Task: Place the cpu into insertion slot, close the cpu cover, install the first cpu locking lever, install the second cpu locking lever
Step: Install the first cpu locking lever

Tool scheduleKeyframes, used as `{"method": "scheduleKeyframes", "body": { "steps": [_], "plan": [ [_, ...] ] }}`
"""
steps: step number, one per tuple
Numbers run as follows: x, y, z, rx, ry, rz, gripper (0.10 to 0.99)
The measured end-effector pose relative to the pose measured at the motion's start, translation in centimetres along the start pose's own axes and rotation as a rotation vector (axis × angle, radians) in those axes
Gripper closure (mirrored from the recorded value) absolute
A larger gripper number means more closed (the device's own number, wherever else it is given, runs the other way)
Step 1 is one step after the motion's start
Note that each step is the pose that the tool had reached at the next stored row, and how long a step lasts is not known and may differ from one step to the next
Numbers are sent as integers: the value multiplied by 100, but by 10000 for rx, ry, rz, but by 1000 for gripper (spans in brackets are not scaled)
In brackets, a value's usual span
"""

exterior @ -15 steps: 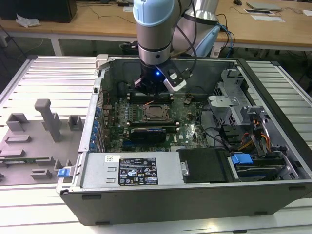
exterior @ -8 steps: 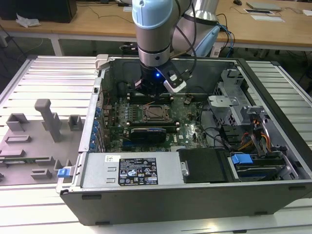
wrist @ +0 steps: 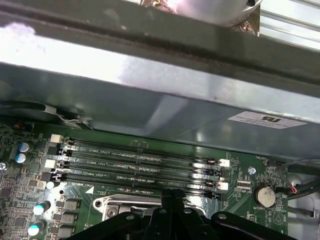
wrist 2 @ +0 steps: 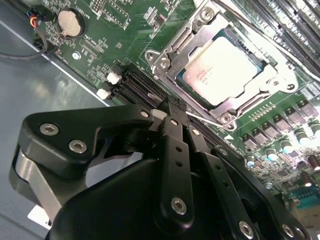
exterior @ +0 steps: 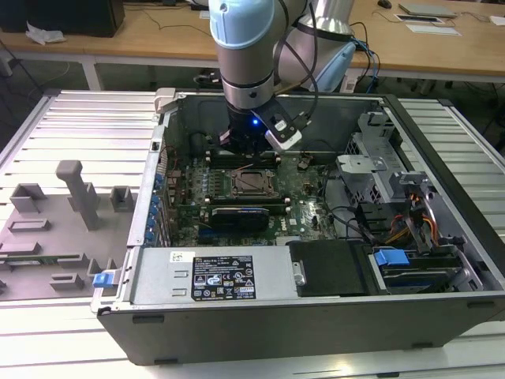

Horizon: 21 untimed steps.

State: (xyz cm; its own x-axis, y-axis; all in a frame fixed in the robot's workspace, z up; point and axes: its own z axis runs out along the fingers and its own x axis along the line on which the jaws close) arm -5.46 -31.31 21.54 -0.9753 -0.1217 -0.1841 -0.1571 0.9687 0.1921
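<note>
Lying on the exterior view's left, a grey tray (exterior: 47, 237) of moulded blocks sat beside the open computer case (exterior: 316, 328). Inside it, the arm (exterior: 248, 55) overhung the green board (exterior: 316, 209); drive bays (exterior: 394, 229) stood at the exterior view's right. The cpu (wrist 2: 217, 70) lay flat, top up, in the insertion slot (wrist 2: 161, 62), the cpu cover (wrist 2: 265, 85) down around it. The gripper (wrist 2: 172, 107), jaws pressed together on nothing visible, hung just beside the slot.

**Spotter:** What does the exterior view give you?

**Operator:** I've got my arm (exterior: 246, 47) reaching down into the open computer case (exterior: 316, 316). The tool (exterior: 246, 151) is low over the green motherboard (exterior: 312, 201), near the insertion slot (exterior: 251, 183), on its far side.

**Spotter:** And around the case?

**Operator:** Grey fixtures (exterior: 79, 193) on the slatted table (exterior: 79, 126), exterior view's left, apart from the case.
</note>
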Motion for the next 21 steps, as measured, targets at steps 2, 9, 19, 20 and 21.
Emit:
{"method": "scheduleKeyframes", "body": {
  "steps": [2,9,19,20,21],
  "plan": [
    [-2,17,6,11,-5,26,980],
    [-2,47,40,161,-137,700,980],
    [7,91,90,328,-282,1442,980],
    [8,97,92,338,-293,1495,980],
    [9,99,95,353,-310,1577,980]
  ]
}}
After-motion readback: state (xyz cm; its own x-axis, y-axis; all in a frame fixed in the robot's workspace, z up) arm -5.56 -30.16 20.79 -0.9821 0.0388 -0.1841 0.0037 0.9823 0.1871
